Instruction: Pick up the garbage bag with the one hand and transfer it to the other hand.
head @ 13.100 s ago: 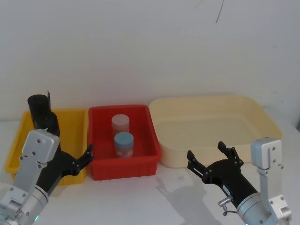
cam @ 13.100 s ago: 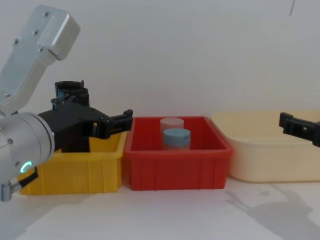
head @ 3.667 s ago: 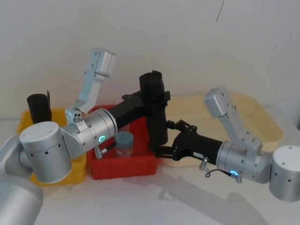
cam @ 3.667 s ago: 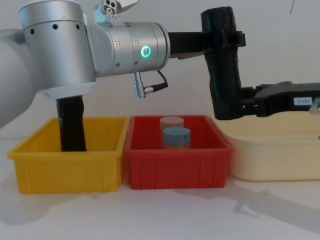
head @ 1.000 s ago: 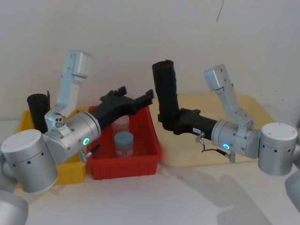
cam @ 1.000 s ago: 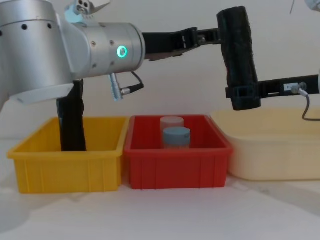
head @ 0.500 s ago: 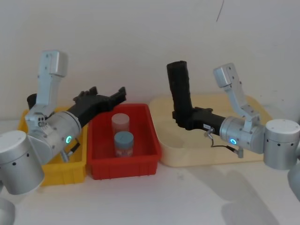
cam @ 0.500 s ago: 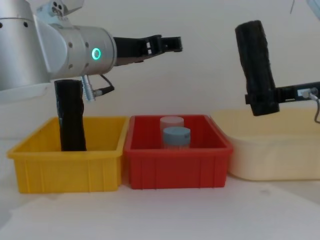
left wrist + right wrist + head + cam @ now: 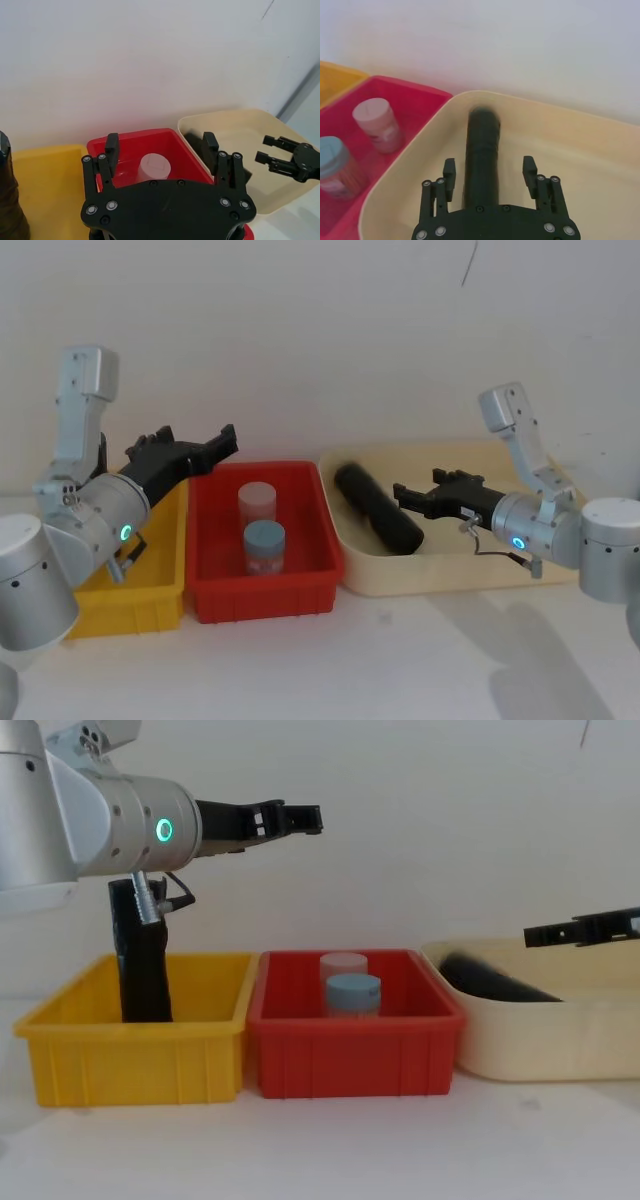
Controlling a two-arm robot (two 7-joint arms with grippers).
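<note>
**Bag dropped into the cream tub, both arms empty**

Dropped from the right gripper [image 9: 418, 486], which held it upright in the air 0.5 s ago, the garbage bag [image 9: 378, 506] now lies on its side in the cream tub [image 9: 450, 576]. It rests at the tub's left end, its long axis running from the back-left corner towards the middle of the front wall.

From where I stand the right gripper hovers just above and to the right of the bag's near end, jaws apart and touching nothing. Seen from that wrist, the roll stretches straight away from the jaws along their line of reach, not across them. Any fresh grip from that side would, I think, need the wrist turned or a drop onto the roll from above.

The left gripper [image 9: 195, 446] has drawn back over the seam between the yellow bin [image 9: 130, 605] and the red bin [image 9: 265, 600]. Its jaws are wide apart and empty, well away from the bag with the whole red bin between them. The right arm is plainly the nearer of the 2. The hand-over itself looks done.
</note>
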